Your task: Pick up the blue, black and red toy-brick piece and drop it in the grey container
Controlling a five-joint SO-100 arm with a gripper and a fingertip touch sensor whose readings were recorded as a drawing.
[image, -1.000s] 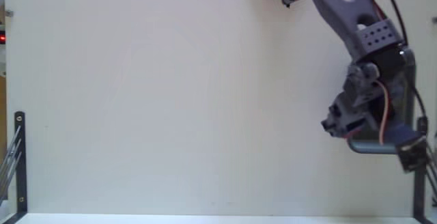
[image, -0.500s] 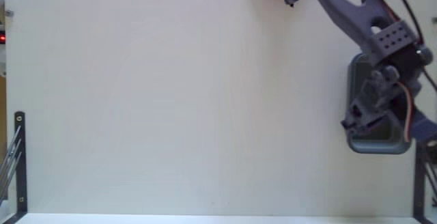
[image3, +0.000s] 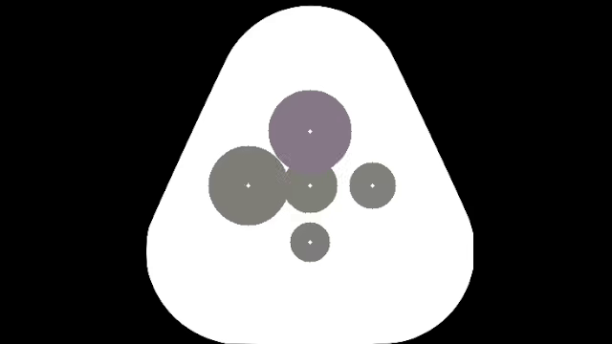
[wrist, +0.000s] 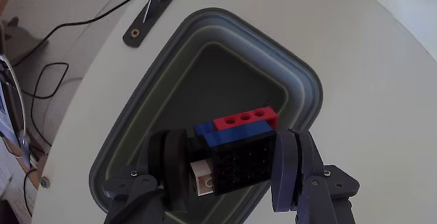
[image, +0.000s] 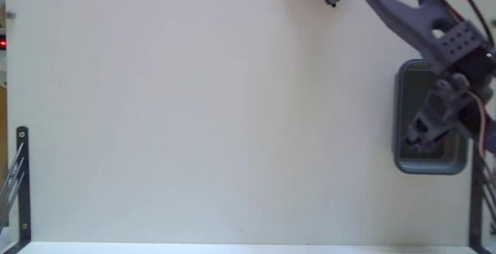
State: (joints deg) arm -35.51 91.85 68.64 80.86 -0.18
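I have the two-finger grey gripper (wrist: 229,173) clamped on the small stacked plastic toy-brick piece (wrist: 235,152), blue, black, red strip on top. In the wrist view it hangs directly over the rounded-corner grey plastic container (wrist: 300,87), whose darker smooth floor lies below; in the fixed view the tray (image: 403,114) sits far right.

The brick piece (wrist: 235,150) between the gripper (wrist: 229,166) fingers was smooth, glossy plastic in red, blue and black. Below the gripper, the container (wrist: 304,87) looked like matt grey plastic. The table (image: 194,114) was a smooth, matt cream surface.
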